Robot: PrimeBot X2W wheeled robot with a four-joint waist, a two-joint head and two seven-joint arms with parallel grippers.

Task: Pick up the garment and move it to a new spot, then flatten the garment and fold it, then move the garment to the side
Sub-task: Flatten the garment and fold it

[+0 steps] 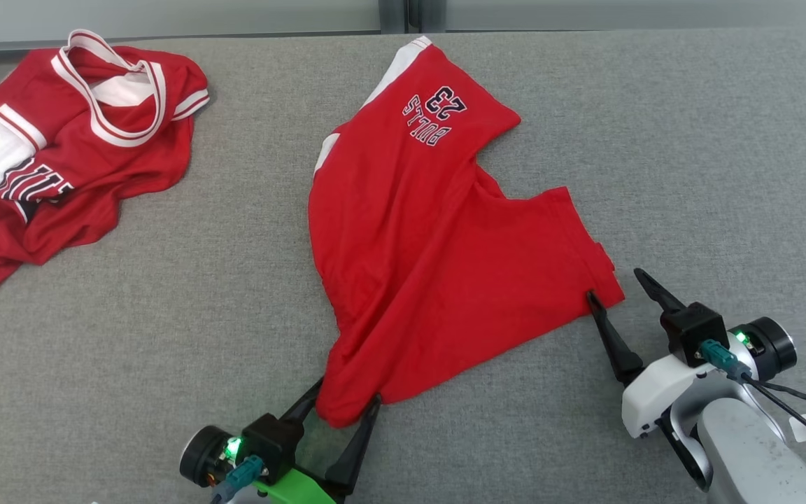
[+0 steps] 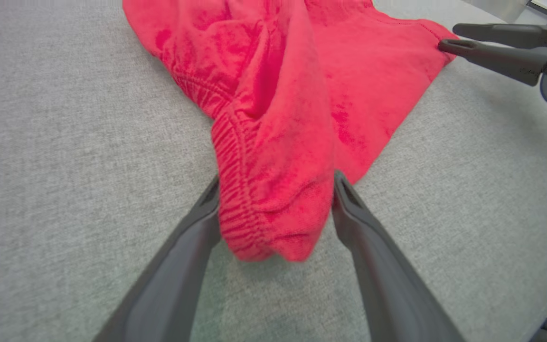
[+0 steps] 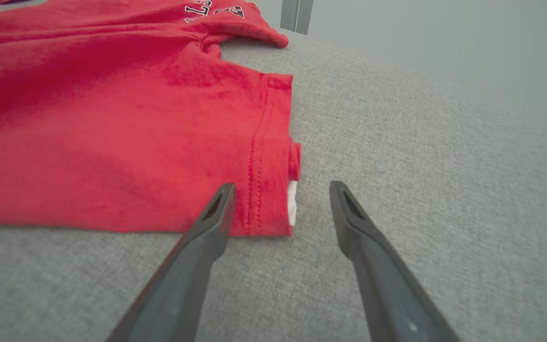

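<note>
Garment [image 1: 431,231] lies partly spread at the middle of the counter [image 1: 711,154], its elastic waistband bunched toward the near edge. The left hand [image 1: 347,392] is wide, its fingers straddling that bunch without clamping it. The right hand [image 1: 615,283] is also wide, one finger touching the hem corner. This placement probably prepares a two-corner pull to flatten the cloth.

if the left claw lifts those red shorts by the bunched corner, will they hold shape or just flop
Probably floppy: the red shorts lie wrinkled and bunched inside the open left claw, so they would likely drape. They look like thin cloth, so likely light. On the felt-like grey table, a push would probably crumple them rather than slide them.
</note>
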